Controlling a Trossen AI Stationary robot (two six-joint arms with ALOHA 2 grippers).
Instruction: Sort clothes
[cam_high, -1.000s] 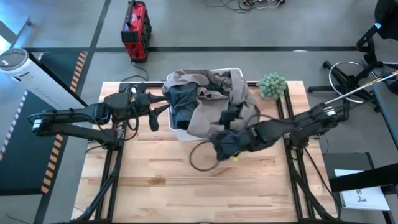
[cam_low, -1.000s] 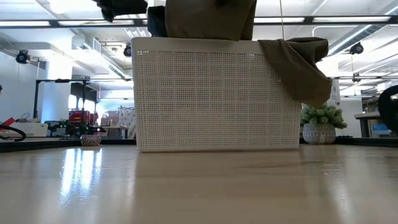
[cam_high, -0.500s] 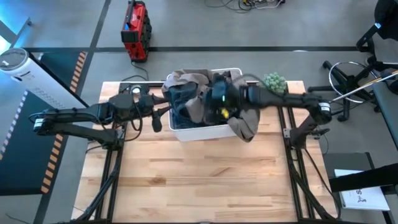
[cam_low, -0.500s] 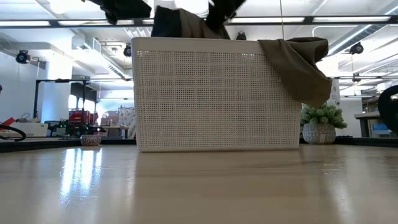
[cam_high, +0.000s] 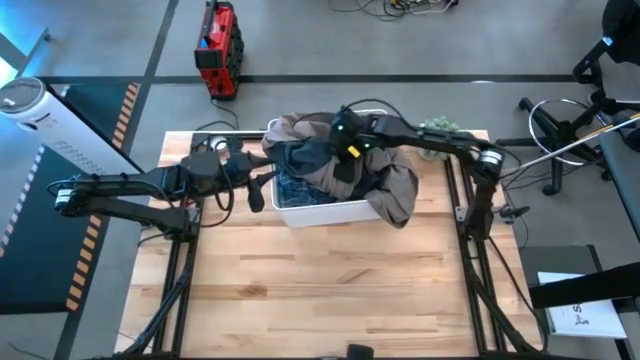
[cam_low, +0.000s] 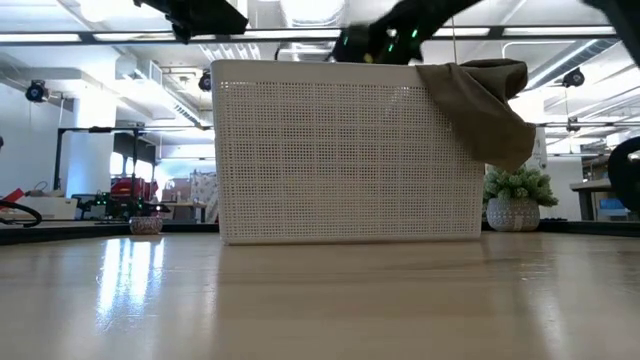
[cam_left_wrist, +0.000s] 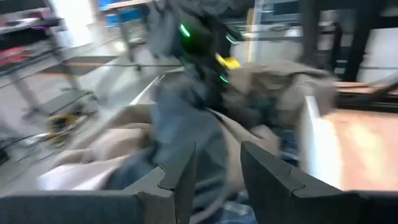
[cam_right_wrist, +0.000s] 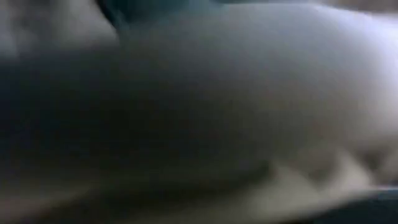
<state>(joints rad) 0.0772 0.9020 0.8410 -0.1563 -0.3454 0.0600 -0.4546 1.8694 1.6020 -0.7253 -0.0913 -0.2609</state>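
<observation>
**Both grippers at the bin, nothing sorted out yet**

Grippers first, from the front of the table to the back. The front half of the table (cam_high: 330, 290) carries no garment at all, so by my judgement the sorting has hardly begun: no separate pile is seen anywhere. Behind it, near the back edge, stands the white bin (cam_high: 335, 212), and all the clothes visible are in it or on it. At about 9 o'clock of the bin hovers the left gripper (cam_high: 252, 190); in its wrist view the two fingers stand apart with nothing between them. Over the middle of the bin reaches the right gripper (cam_high: 340, 150), pushed down into the heap and clenched; whether it pinches cloth I cannot tell.

A taupe garment (cam_high: 395, 190) hangs over the bin's rim at 4 o'clock, a dark grey-green tee (cam_high: 310, 155) lies on top, and a blue-white plaid shirt (cam_high: 300, 190) shows below.

The low view shows only the bin wall and the hanging taupe cloth, not the contents. The right wrist view is filled by fabric pressed close. A small plant (cam_high: 440, 128) stands at 2 o'clock.
</observation>
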